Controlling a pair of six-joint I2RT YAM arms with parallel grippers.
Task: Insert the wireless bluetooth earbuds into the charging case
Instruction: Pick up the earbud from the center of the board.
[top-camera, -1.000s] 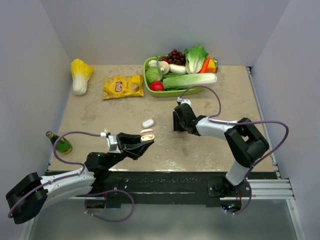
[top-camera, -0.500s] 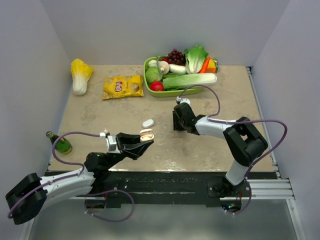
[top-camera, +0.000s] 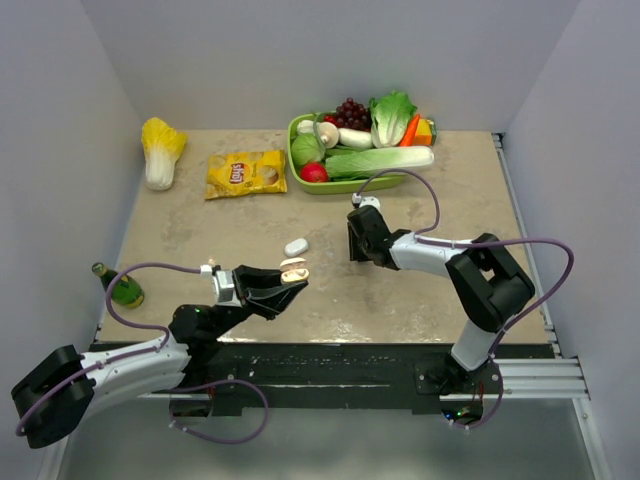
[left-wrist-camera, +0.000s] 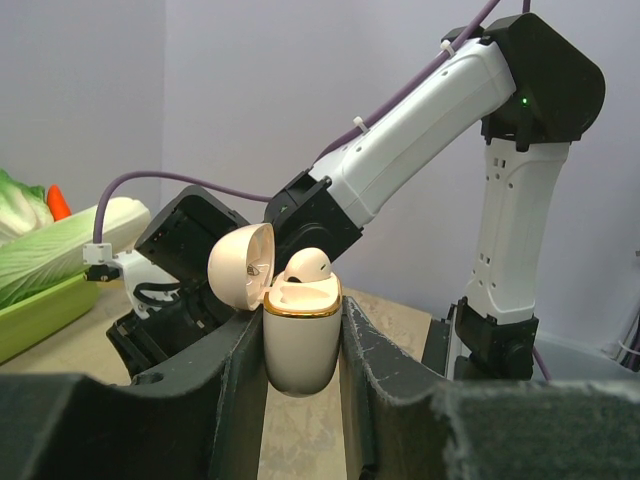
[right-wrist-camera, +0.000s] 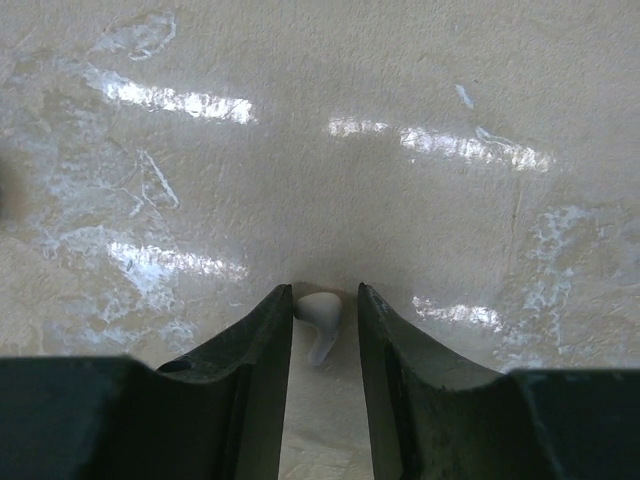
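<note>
Pickup of the second bud is the step in hand, as I am reading it. The right gripper (right-wrist-camera: 324, 293) is sitting low at the surface (right-wrist-camera: 420, 190), its fingers (right-wrist-camera: 255, 350) standing apart on either side of the loose bud (right-wrist-camera: 318, 322). That bud is lying flat between the fingertips, close against the finger on the left of the wrist view and with a sliver of gap to the other. The jaws are therefore straddling it, not clamping it.

The left gripper (left-wrist-camera: 300, 330) is clamping the case (left-wrist-camera: 298, 352) upright between its fingers, above the surface and well apart from the right gripper. The lid (left-wrist-camera: 240, 265) is hanging open to one side, and the seated bud (left-wrist-camera: 306, 264) is poking up from the case mouth.

The next move is calling for the right jaws to take up that last gap squarely on the bud's body. A glancing squeeze could flick so small and slick a piece out sideways. Then it needs a straight lift, a carry across to the left gripper, and a turn of the wrist so the stem is pointing down into the free pocket beside the seated bud. That pocket is not showing from here.
</note>
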